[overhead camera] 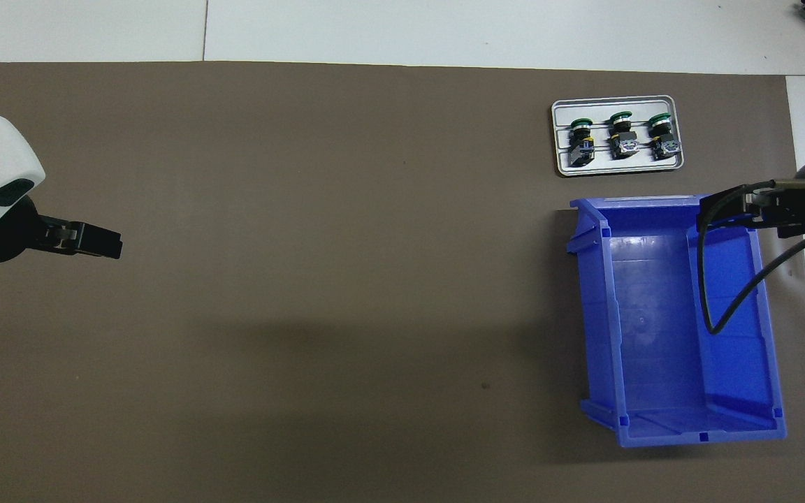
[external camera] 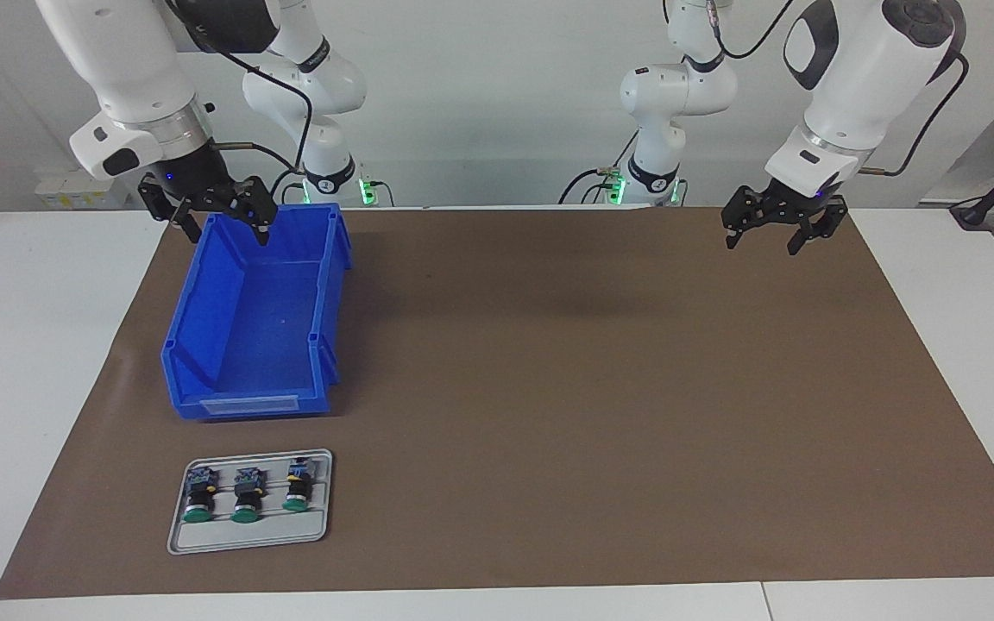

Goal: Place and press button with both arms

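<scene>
Nothing picked yet. Three green-capped black push-button switches (external camera: 246,496) lying on grey metal tray (external camera: 248,536), farther from robots than blue plastic bin (external camera: 204,336). Right gripper (external camera: 208,210) open, empty, over bin. Left gripper (external camera: 783,222) open, empty, waiting over brown mat (external camera: 592,388). Best to descend square on one black body, avoiding neighbours.

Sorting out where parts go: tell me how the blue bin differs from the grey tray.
The blue bin is deep with tall walls; the grey tray is flat with a low rim. The bin is empty; the tray holds three green-capped buttons lying in a row. The bin is far larger and lies nearer to the robots than the tray. Both rest on the brown mat toward the right arm's end.
</scene>
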